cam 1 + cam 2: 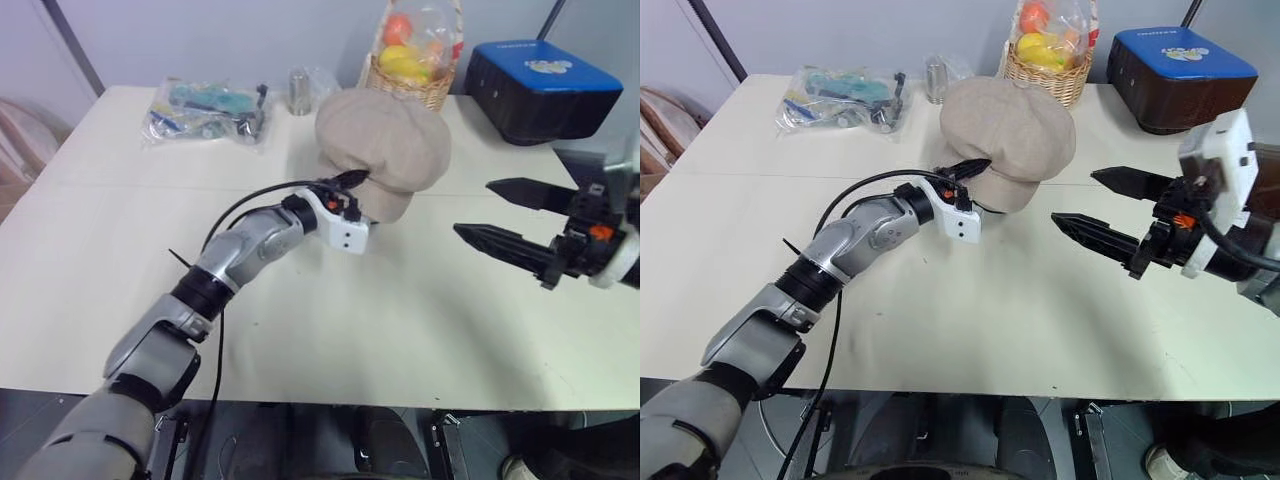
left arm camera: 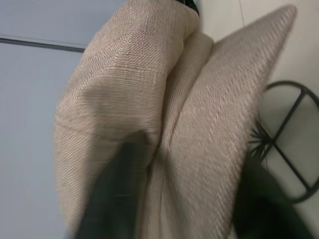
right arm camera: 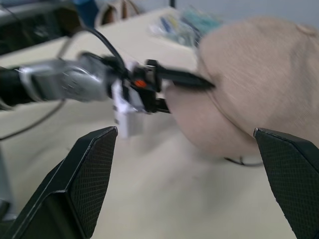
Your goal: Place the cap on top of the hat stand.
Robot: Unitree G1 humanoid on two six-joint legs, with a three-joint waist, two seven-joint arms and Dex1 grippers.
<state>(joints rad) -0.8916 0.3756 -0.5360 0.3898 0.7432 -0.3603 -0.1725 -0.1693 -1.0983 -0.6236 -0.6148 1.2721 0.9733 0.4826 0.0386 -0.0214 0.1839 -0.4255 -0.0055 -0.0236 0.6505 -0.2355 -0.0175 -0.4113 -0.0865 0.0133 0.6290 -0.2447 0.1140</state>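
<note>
The pinkish-beige cap (image 1: 385,135) sits puffed up at the back middle of the table, covering the hat stand; a piece of the stand's black wire ring base (image 2: 289,149) shows beneath it. My left gripper (image 1: 362,190) reaches level to the cap's brim (image 3: 199,119). One black finger (image 3: 179,77) lies over the brim and the other under it, with a gap showing, so it is open. My right gripper (image 1: 473,208) hovers to the right of the cap, pointing at it, open and empty.
A woven fruit basket (image 1: 410,75) stands just behind the cap. A black box with a blue lid (image 1: 540,85) is at the back right, a clear bag of items (image 1: 205,110) and a small metal cup (image 1: 300,92) at the back left. Bare table (image 1: 400,330) lies in front.
</note>
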